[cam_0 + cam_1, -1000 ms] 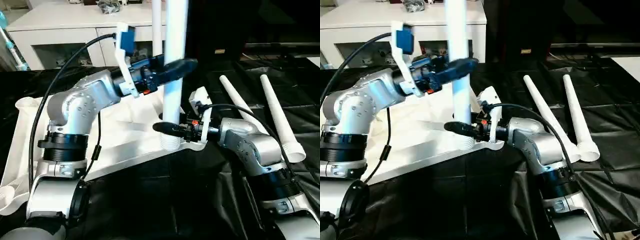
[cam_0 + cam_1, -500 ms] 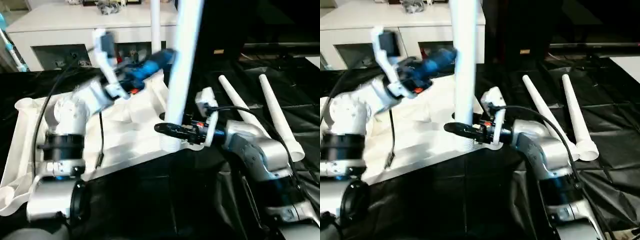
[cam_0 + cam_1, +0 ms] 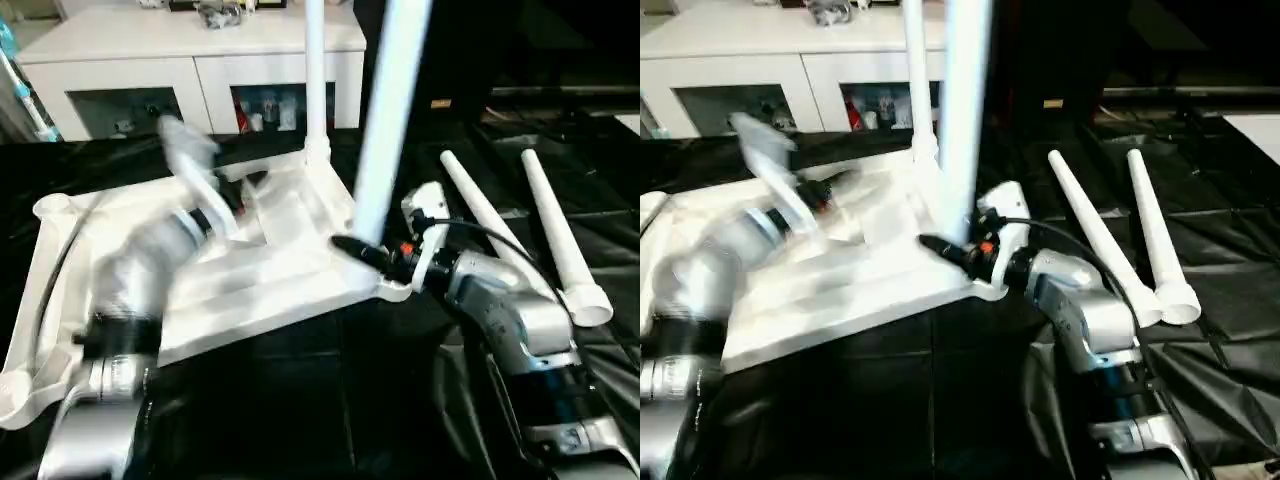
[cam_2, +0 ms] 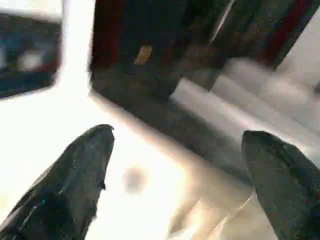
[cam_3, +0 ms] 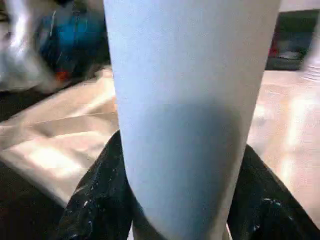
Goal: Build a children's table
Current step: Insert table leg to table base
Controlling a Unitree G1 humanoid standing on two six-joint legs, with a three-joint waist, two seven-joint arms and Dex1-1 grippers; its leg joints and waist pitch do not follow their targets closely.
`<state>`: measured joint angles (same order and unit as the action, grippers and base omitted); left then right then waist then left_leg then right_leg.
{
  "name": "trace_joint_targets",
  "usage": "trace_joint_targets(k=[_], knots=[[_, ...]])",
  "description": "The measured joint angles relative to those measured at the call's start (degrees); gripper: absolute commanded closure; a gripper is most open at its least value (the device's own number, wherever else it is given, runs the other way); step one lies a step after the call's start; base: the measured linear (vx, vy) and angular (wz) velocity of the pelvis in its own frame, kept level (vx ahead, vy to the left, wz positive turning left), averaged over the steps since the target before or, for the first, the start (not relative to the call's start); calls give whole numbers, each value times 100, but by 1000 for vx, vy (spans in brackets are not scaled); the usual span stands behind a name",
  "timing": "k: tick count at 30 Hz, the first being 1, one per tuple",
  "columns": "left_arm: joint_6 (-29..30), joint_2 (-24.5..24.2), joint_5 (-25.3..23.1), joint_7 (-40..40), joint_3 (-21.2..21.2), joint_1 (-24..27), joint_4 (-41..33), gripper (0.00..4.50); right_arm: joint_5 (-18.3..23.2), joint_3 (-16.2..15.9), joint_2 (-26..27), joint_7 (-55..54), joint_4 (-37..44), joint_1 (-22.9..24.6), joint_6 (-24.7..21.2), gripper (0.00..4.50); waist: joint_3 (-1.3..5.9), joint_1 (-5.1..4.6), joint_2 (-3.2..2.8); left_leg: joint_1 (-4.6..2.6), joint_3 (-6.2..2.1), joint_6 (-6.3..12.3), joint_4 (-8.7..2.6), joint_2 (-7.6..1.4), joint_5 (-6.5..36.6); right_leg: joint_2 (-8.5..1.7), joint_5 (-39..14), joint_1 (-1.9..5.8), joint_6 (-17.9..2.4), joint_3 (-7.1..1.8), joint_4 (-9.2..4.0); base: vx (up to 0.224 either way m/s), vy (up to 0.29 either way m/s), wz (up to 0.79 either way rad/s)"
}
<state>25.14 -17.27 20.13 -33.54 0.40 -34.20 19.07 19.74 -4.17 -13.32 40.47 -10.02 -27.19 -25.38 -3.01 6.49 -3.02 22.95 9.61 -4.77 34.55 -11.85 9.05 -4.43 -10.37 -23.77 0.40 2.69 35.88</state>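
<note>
White plastic takes up the middle of the head views: the children's table top (image 3: 270,275) lies upside down on the black-sheeted table (image 3: 330,400), running from the left edge to the centre of the frame, rim and corner sockets facing up so the legs can go in from above. One leg (image 3: 316,80) already stands in the far corner socket, upper centre. A second leg (image 3: 385,130) rises slightly tilted at the near right corner, and the right gripper (image 3: 362,252) is clamped around its lower end, fingers on both sides of the tube as the right wrist view shows; the low grip probably serves to steer the ribbed end into the socket. The left gripper (image 4: 175,165) has its fingers spread wide with nothing between them, blurred over the tabletop at centre left. Two spare legs (image 3: 520,225) lie side by side on the black sheet at the right, well apart from the top. Free room lies in the dark sheet along the bottom of the frame; a white cabinet (image 3: 190,70) closes the upper left, and the right forearm sits between the held leg and the spare ones.
</note>
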Motion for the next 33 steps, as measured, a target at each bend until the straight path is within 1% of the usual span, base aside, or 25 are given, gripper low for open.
trace_joint_targets(k=[1, 2, 3, 5, 7, 8, 10, 11, 12, 13, 15, 17, 19, 22, 26, 33], knots=[[-198, -24, -246, -5, -216, 67, -8, 0, -18, 37, 12, -64, -30, 0, 56, 261, 0, 1, 4, 3, 1, -1, 0, -1, -1, 0, -1, -3, 1, 1, -1, 0, 0, 0], [-528, -54, -524, -88, -446, 131, -7, 0, -24, 96, 34, -141, -53, 0, 128, 261, 0, 0, 8, 5, 3, -1, 0, 0, -1, 0, -1, -5, 2, -1, -3, 0, 0, 0], [-799, -62, -673, -196, -587, 148, -11, 0, -35, 144, 47, -197, -97, -2, 198, 261, 0, 2, 9, 5, 4, -1, -1, 0, -1, 0, -2, -4, 3, -1, -4, 0, 0, 0], [-1335, -18, -906, -418, -812, 142, -5, 0, -197, 174, 32, -337, -307, -16, 425, 261, 5, 3, 15, 5, 9, -1, 0, 0, -1, 0, -2, -4, 4, -4, -6, 0, 0, 0], [-1560, 61, -997, -491, -925, 110, 49, 0, -359, 155, -12, -371, -489, -15, 636, 261, 4, -5, 15, 5, 13, -1, 0, 1, -1, -1, -2, -5, 3, -7, -6, 0, 0, 0], [-1539, 139, -990, -479, -953, 43, 151, 0, -468, 116, -74, -353, -552, -9, 805, 261, 4, -8, 15, 4, 16, -1, 1, 1, -1, -1, -2, -8, 3, -8, -3, 0, 0, 0], [-1441, 240, -989, -268, -941, -135, 406, 0, -522, 73, -117, -283, -556, -3, 947, 261, 4, -13, 15, 3, 21, -1, 0, 1, -1, 0, -1, -10, 3, -6, 1, 0, 0, 0], [-1338, 345, -986, -33, -851, -358, 670, 0, -530, 52, -119, -253, -537, 18, 972, 261, 4, -17, 15, 3, 21, -1, 0, 1, -1, 1, -1, -11, 3, -5, 6, 0, 0, 0], [-1259, 411, -963, 69, -731, -517, 752, 0, -539, 22, -95, -250, -532, 25, 975, 261, 4, -17, 14, 4, 20, -1, 0, 1, -1, 1, 2, -15, 2, -4, 7, 0, 0, 0], [-1240, 448, -909, 100, -654, -645, 754, 0, -559, -15, -80, -250, -532, 39, 976, 261, 5, -23, 13, 3, 18, -1, 0, 1, -1, 1, 3, -14, 1, -5, 7, 0, 0, 0], [-1169, 539, -703, 46, -508, -779, 526, 0, -590, -71, -74, -258, -534, 59, 978, 261, 9, -36, 5, 1, 16, -1, 0, 1, -1, 1, 3, -13, 1, -9, 6, 0, 0, 0], [-1005, 691, -468, -105, -454, -786, 260, 0, -633, -71, -55, -276, -553, 58, 1062, 261, 9, -30, 3, 3, 17, -1, 1, 1, -1, 0, 2, -13, 1, -8, 3, 0, 0, 0], [-930, 779, -367, -188, -473, -785, 108, 0, -644, -78, -12, -276, -579, 58, 1117, 261, 9, -24, 3, 4, 17, -1, 1, 1, -1, 0, 2, -13, 1, -8, 2, 0, 0, 0], [-755, 800, -198, -229, -443, -784, 27, 0, -648, -76, -16, -272, -584, 59, 1195, 261, 8, -31, 2, 3, 18, -1, 1, 0, -1, 1, 3, -14, 1, -7, 3, 0, 0, 0], [-401, 830, 159, -412, -373, -687, -508, 0, -645, -65, -23, -274, -594, 58, 1240, 262, 8, -25, 2, 3, 17, 0, 1, 0, -1, 1, 3, -12, 0, -7, 3, 0, 0, 0], [-334, 826, 141, -445, -374, -681, -609, 0, -652, -54, -26, -286, -650, 58, 1240, 262, 7, -40, 0, 2, 16, -1, 1, 1, -1, 1, 4, -11, -2, -6, 3, 0, 0, 0]])
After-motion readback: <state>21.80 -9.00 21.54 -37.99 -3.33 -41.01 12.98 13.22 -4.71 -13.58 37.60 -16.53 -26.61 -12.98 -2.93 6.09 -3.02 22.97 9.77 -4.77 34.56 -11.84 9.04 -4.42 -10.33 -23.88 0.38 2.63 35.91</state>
